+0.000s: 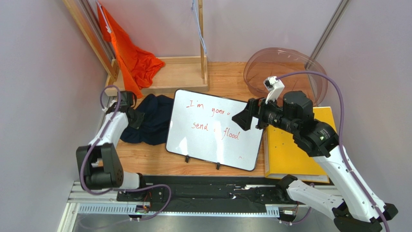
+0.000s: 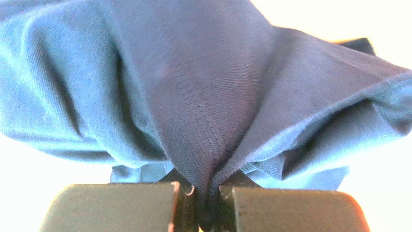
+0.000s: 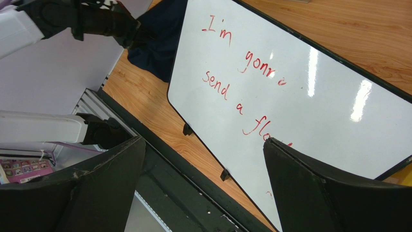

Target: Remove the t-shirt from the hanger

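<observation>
A navy t-shirt [image 1: 152, 121] lies crumpled on the wooden table, left of the whiteboard, with no hanger showing in it. My left gripper [image 1: 137, 117] is at its left edge, shut on a fold of the fabric; in the left wrist view the cloth [image 2: 203, 87] is pinched between the closed fingers of that gripper [image 2: 207, 193]. An orange t-shirt [image 1: 130, 53] hangs from a white hanger [image 1: 104, 21] on the wooden rack. A bare pale hanger [image 1: 199, 29] hangs on the rack's post. My right gripper [image 1: 242, 118] is open and empty above the whiteboard [image 3: 290, 96].
The whiteboard [image 1: 217, 128] with red writing lies mid-table. A yellow folder [image 1: 290, 150] lies at its right. A clear plastic bowl [image 1: 280, 67] stands at the back right. The wooden rack base [image 1: 179, 72] stands at the back. A black rail [image 1: 203, 191] runs along the near edge.
</observation>
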